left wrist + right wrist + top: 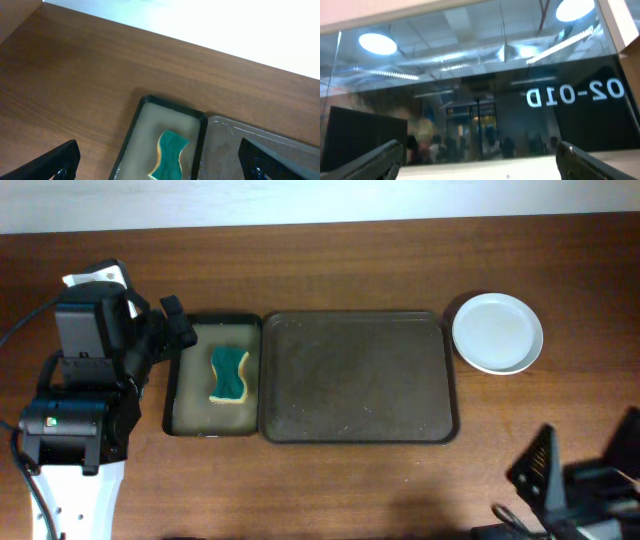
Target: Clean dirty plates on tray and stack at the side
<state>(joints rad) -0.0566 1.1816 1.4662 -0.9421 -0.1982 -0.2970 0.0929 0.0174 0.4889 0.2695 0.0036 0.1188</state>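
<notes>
The large dark brown tray lies at mid-table with nothing on it; its far left corner shows in the left wrist view. A white plate, with no smear that I can see, sits on the table just right of the tray; whether more plates lie under it I cannot tell. No dirty plates are in view. My left gripper hovers open at the left end of the small tray, its fingers wide apart, above and to the left of the sponge. My right gripper is open and empty at the table's front right, facing a glass wall.
A smaller dark tray holding a green-yellow sponge abuts the large tray's left side. The left arm's body fills the front left. The right arm sits at the front right edge.
</notes>
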